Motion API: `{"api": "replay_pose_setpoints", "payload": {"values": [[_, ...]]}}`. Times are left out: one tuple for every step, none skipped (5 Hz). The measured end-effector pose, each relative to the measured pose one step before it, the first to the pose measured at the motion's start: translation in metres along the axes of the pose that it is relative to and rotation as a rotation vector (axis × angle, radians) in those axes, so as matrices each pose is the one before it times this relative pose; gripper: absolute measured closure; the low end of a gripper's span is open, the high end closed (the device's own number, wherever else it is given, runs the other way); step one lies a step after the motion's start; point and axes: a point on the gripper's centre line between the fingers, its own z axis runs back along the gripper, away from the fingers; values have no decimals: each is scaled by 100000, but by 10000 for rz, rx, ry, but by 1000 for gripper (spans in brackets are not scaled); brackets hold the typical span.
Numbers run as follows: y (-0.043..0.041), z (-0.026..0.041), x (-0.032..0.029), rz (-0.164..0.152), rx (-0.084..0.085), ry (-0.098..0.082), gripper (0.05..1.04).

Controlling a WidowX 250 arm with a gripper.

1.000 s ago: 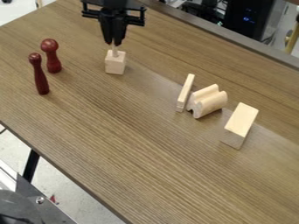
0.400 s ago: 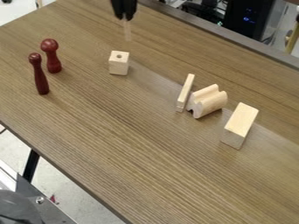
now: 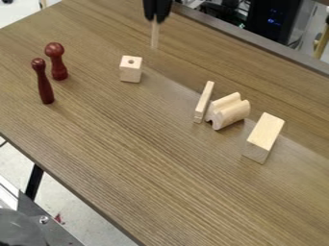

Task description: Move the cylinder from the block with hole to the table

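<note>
Black gripper (image 3: 156,20) fingers pinch a thin, upright wooden cylinder (image 3: 155,36) near the squarish block with hole (image 3: 131,69).

We take this for a lab, most likely one for robotics. The black pincer (image 3: 157,21) of a robot arm hangs over a wood-grain desk (image 3: 160,153), which stands on a plain black leg (image 3: 34,181). Beyond the far edge we see a dark case (image 3: 260,29) with small blue lights, which looks like a computer, and beside it a jumble of black equipment (image 3: 221,9). At the lower left we make out a grey metal frame (image 3: 55,236) with a round-headed screw (image 3: 44,219), and under it all a pale, mottled hard floor (image 3: 77,216).
</note>
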Motion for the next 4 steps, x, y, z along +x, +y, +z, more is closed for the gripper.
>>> {"api": "replay_pose_setpoints", "payload": {"values": [[-326, -2180, -134, 115, 573, 2538, 991], [-45, -1056, 545, 232, 323, 1798, 991], [-255, -874, 321, 37, -144, 1300, 991], [-305, -396, 125, -162, -611, 347, 991]]}}
